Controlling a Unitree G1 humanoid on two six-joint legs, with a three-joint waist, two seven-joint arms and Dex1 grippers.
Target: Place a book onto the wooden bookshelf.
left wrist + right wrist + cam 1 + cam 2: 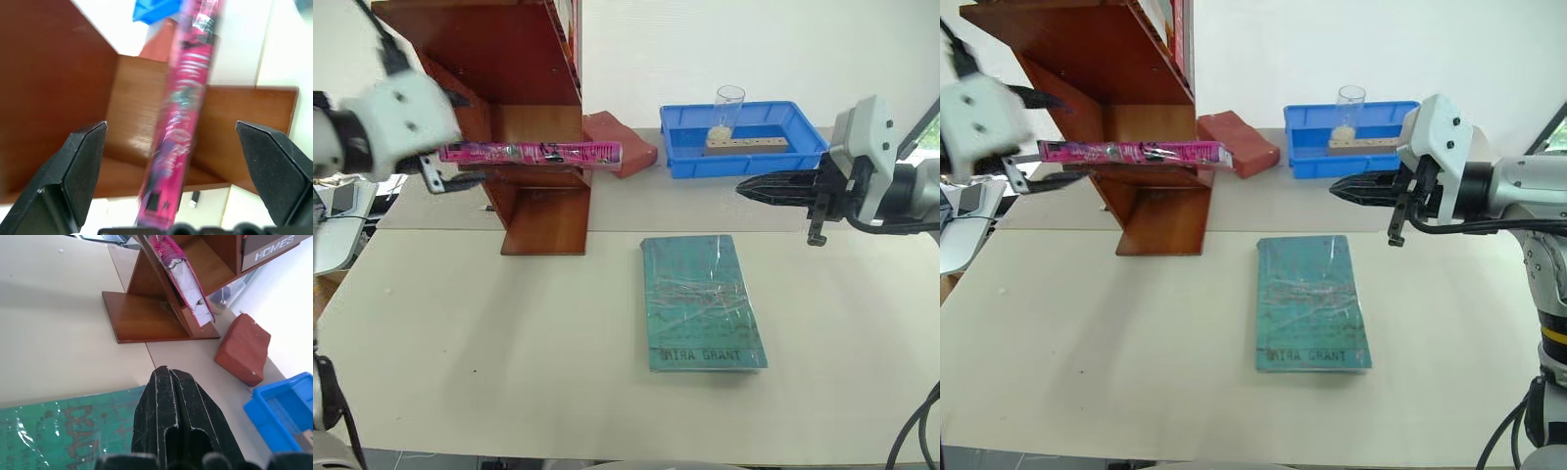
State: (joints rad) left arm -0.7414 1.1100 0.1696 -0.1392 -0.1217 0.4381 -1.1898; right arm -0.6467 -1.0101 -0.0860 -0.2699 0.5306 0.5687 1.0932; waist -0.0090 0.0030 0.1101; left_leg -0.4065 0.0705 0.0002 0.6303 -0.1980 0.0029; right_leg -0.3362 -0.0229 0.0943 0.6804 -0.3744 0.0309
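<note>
On a lower tier of the wooden bookshelf (524,108) lies the book (533,153), the pink paperback, flat on its side with the spine toward the head camera; one end overhangs the shelf's side toward the red brick (622,140), and the right wrist view shows its page edge jutting past the slanted panel. It probably sits crosswise like this because it was brought in sideways from the robot's left, so that the long edge could slide over the tier instead of being threaded upright between the panels. The left gripper (171,161) stands at the book's other end with its two black fingers (80,169) spread wide, one on each side of the pink cover and clear of it, so the shelf alone appears to carry the book; that looks like a release, with the placing done or nearly so. The overhang is the one weak point, since a nudge could tip it off. The right gripper (759,186) hangs level above the table (489,362), fingers pressed together on nothing, likely kept aside so as not to crowd the shelf. Below it the teal Mira Grant book (702,302) lies flat and untouched, and the blue tray (744,147) with a glass (726,110) sits behind.
</note>
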